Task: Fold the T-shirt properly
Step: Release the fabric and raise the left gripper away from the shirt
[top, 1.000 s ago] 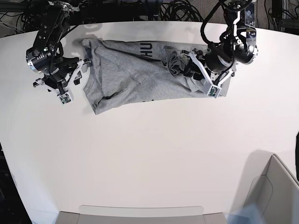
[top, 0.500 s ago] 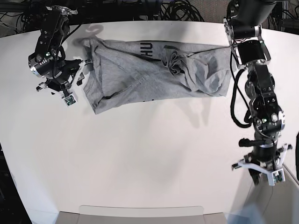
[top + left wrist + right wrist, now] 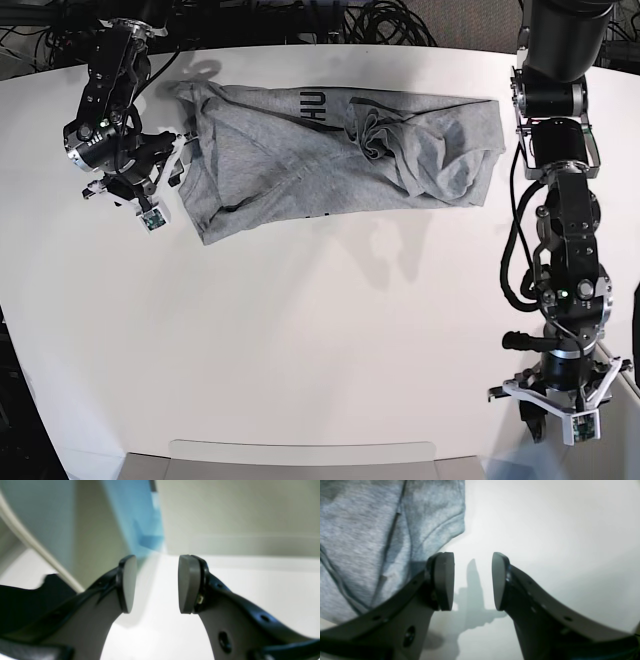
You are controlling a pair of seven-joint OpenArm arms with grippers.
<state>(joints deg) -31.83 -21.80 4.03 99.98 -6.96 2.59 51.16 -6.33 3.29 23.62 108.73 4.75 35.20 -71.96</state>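
Because the T-shirt (image 3: 330, 155) is soft, limp cloth lying rumpled across the table's (image 3: 320, 360) far side, it probably wants pinching at hem or shoulder seams (both grippers empty, jaws parted: right gripper (image 3: 158, 195) beside it, left gripper (image 3: 556, 415) well apart).

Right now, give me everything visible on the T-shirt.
The T-shirt is heather-grey, soft knit cotton by its look, lying flat but rumpled along the far side of the white table. Part of it is folded over, showing a strip of dark block lettering near its far edge, and fabric is bunched into a knot right of centre. Diagonal creases cross the left half. Nothing grips it: the right gripper sits beside its left edge, jaws apart over bare table.
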